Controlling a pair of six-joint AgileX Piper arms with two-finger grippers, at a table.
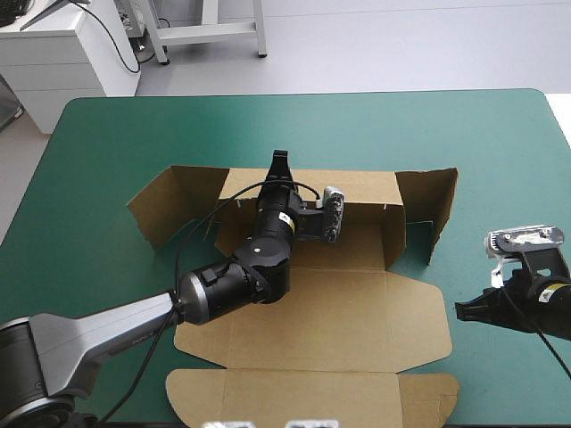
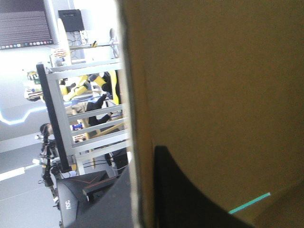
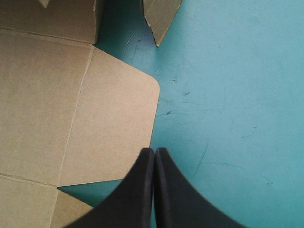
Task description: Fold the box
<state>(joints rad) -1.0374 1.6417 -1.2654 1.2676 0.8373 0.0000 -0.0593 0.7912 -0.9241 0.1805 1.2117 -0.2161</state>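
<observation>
Teal-green table (image 1: 500,134) carries the box (image 1: 357,312); left gripper (image 1: 280,160) pinches its far wall, probably to hold it upright; right gripper (image 1: 462,310), pressed together, sits just beside the side flap.

The right gripper (image 3: 154,153) has its black fingers pressed together into one pointed arch. Its tip sits right at the edge of a flat, round-cornered flap (image 3: 114,123) of the brown box (image 3: 42,95). The box's creased panels spread out ahead of the gripper and to one side of it. Farther ahead of the gripper, a pointed piece of board (image 3: 161,16) stands apart from that flap. On the gripper's other side lies the teal-green cover (image 3: 237,95), marked with faint dark scuffs.
</observation>
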